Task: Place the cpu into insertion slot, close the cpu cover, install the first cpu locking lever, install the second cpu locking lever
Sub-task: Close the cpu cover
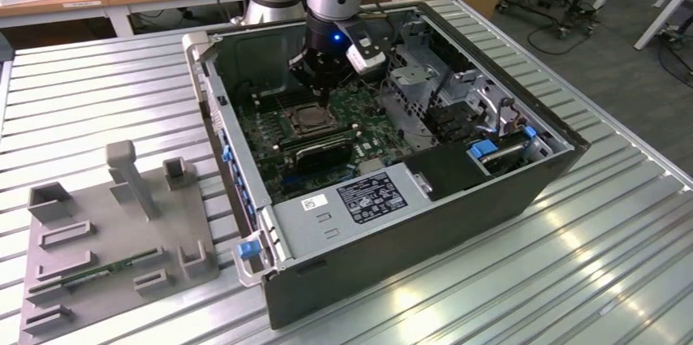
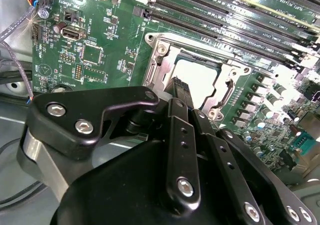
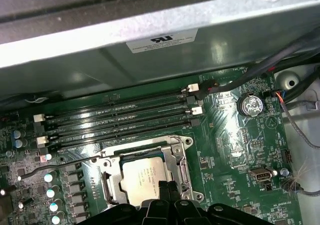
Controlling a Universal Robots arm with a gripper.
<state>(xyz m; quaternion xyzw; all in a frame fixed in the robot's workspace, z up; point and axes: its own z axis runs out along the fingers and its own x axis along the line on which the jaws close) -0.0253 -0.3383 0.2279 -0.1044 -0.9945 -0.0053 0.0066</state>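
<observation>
The jaws look closed together with nothing between them, their tips just over the near edge of the cpu. It lies in the insertion slot, framed by the cpu cover. The chip is probably light, stiff and fragile, best taken by its edges. Faint print marks its face. A white printed label sits on the case wall beyond.

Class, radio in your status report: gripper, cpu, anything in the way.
Gripper shut, over cpu cover. Cpu in insertion slot, cover down. One lever sticking out.
</observation>
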